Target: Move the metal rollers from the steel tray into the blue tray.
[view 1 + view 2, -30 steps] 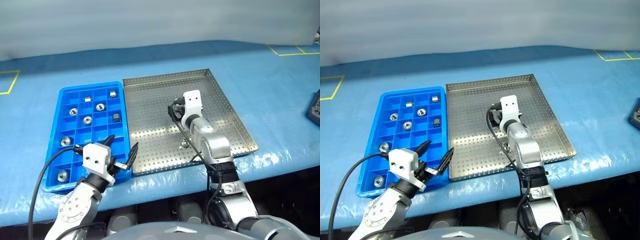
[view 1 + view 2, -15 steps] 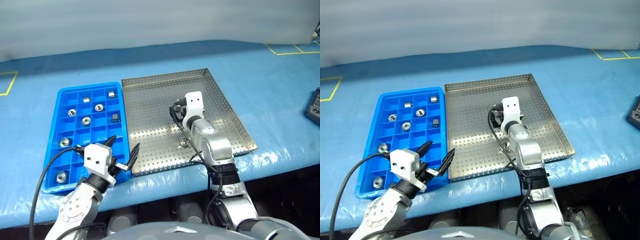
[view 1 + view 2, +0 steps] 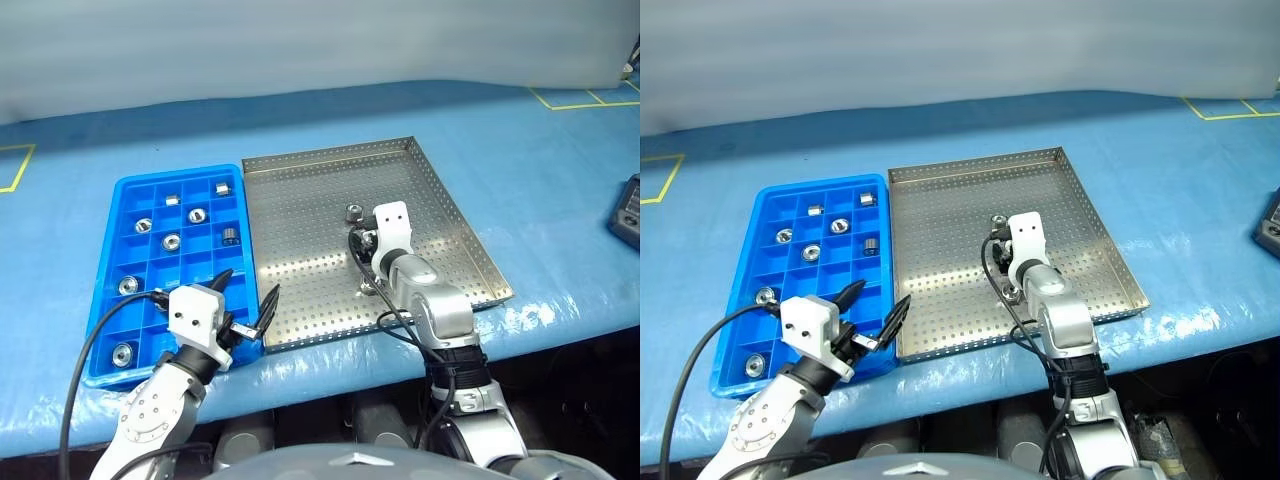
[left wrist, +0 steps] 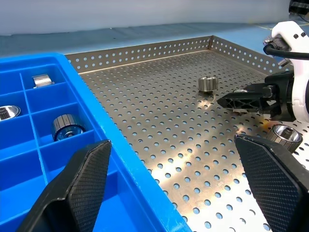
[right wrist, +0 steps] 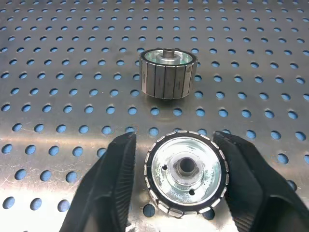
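The steel tray lies on the blue table with the blue tray at its left. My right gripper is low over the steel tray's middle, open around a metal roller that lies between its fingers. Just beyond it, another roller stands on end. A third sits near the tray's front, beside my right arm. Several rollers rest in the blue tray's compartments. My left gripper hangs open and empty over the blue tray's near right corner.
A dark device sits at the table's right edge. Yellow tape marks show at the far right and the far left. The table's front edge runs just below both trays.
My right gripper has drawn back and down toward the tray's front and now sits open around a roller. The roller beyond it has come into view. The left arm stayed still.
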